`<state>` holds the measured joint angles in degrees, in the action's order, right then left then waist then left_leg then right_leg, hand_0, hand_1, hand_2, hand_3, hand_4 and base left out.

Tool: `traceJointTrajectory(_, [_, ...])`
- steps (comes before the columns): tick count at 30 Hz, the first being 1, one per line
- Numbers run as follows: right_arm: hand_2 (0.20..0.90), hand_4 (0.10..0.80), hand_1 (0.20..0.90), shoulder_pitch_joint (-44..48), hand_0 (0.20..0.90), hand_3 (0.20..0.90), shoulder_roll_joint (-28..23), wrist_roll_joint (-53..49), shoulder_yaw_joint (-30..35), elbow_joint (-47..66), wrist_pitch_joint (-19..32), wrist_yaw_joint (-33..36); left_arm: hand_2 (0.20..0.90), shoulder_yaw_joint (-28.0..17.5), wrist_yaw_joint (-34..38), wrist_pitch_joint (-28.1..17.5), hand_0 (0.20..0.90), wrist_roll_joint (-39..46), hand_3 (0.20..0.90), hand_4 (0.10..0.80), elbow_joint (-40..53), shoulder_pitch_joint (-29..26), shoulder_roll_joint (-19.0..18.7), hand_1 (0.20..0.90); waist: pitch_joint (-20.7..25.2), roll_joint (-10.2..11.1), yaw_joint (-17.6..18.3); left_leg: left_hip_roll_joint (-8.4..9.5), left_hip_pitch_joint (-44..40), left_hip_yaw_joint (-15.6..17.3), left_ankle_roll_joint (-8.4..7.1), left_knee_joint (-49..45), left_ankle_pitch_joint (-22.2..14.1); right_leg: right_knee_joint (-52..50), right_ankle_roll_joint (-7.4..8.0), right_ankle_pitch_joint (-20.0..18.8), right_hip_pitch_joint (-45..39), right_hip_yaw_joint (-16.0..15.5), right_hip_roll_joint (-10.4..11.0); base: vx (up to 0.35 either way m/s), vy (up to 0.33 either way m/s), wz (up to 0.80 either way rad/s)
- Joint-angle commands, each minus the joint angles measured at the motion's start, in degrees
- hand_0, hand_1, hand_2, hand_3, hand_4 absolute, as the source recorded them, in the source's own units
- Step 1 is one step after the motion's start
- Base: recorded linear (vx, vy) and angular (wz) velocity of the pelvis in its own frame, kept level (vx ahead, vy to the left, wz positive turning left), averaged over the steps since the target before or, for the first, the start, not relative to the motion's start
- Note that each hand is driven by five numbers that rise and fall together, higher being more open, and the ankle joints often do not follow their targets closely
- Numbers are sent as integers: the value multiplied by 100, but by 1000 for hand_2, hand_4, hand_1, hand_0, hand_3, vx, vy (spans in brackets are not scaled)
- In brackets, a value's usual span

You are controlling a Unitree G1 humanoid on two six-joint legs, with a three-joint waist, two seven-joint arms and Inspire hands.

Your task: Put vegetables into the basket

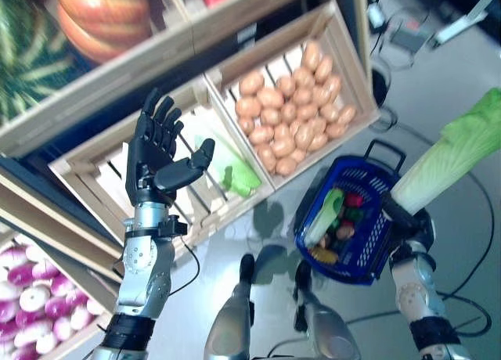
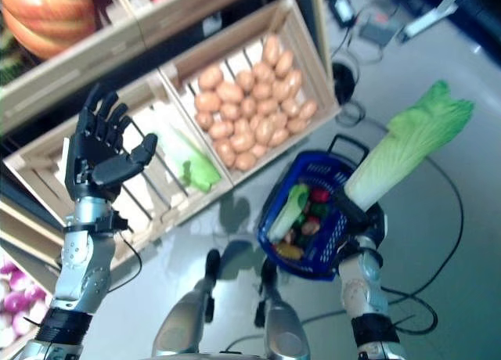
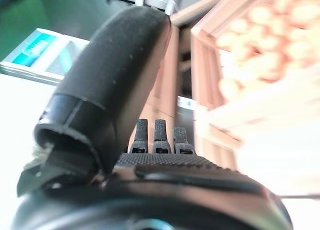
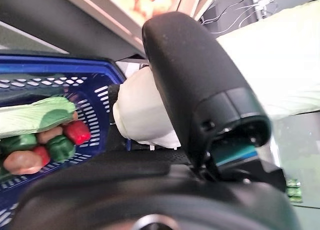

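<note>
Several vegetables already lie in the blue basket (image 1: 356, 254): a pale green cabbage, red and green peppers and some brownish pieces, so the task looks well under way. One more Chinese cabbage (image 1: 450, 156) is in the right hand (image 4: 165, 140), whose fingers and thumb curl round its white stalk, leafy end up, just beside the basket's rim and not yet inside; lowering it in is what remains. The left hand (image 1: 160, 153) is raised over the slatted crate (image 1: 86, 176) with its fingers spread straight, holding nothing. That crate holds one leafy green vegetable (image 1: 235, 172), likely the next pick. The neighbouring crate (image 1: 344, 43) is full of potatoes (image 1: 290, 109).
</note>
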<state>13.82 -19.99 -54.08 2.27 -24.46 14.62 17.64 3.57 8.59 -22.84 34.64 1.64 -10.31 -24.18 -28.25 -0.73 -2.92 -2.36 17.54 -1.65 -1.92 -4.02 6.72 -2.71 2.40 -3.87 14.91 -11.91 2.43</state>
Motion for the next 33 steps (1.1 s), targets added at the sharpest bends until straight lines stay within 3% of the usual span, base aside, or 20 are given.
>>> traceJointTrajectory(1, [300, 400, 300, 357, 300, 300, -416, -415, 419, 469, 920, 123, 900, -31, 22, -1016, 900, -178, 900, 800, 467, -586, -269, 900, 127, 140, -105, 396, 587, -93, -97, -1215, -741, -1262, 56, 660, 342, -99, 213, -96, -37, 5])
traceJointTrajectory(6, [300, 400, 300, 789, 300, 300, -574, -631, 295, -72, 501, -343, 900, -1, 175, -945, 900, -197, 900, 800, 477, -878, -250, 900, -101, 75, -183, 497, 1428, -157, -35, -2169, -989, -2271, -44, 886, 1189, -140, 411, -115, -17, 14])
traceJointTrajectory(14, [300, 400, 300, 1527, 300, 300, -774, -979, 60, -842, -63, -966, 900, 126, 449, -910, 900, -438, 900, 800, 423, -1248, -163, 900, -154, -7, -274, 601, 2329, -11, 98, -2973, -1205, -3457, 5, 1088, 2393, 18, 643, -79, 41, 7])
traceJointTrajectory(21, [300, 400, 300, 2150, 300, 300, -915, -626, -432, -1543, -1070, -978, 900, 161, 716, -728, 900, -409, 900, 800, 303, -1556, -190, 900, -154, -64, -349, 679, 2890, 41, 122, -3570, -1340, -4073, -45, 1165, 2988, 164, 608, -29, 30, -4])
traceJointTrajectory(28, [300, 400, 300, 2532, 300, 300, -921, -592, -611, -2297, -1399, -884, 900, 198, 801, -668, 900, -544, 900, 800, 155, -1649, -161, 900, -154, -156, -408, 730, 3159, 72, 152, -3748, -1381, -4310, -60, 1195, 3290, 219, 567, -10, 21, -1])
traceJointTrajectory(33, [300, 400, 300, 2608, 300, 300, -852, -659, -629, -3098, -1753, -1275, 900, 222, 865, -591, 900, -505, 900, 800, 182, -1624, -167, 900, -154, -245, -455, 769, 3222, 82, 175, -3726, -1388, -4307, -50, 1173, 3388, 241, 531, 6, 28, 3])
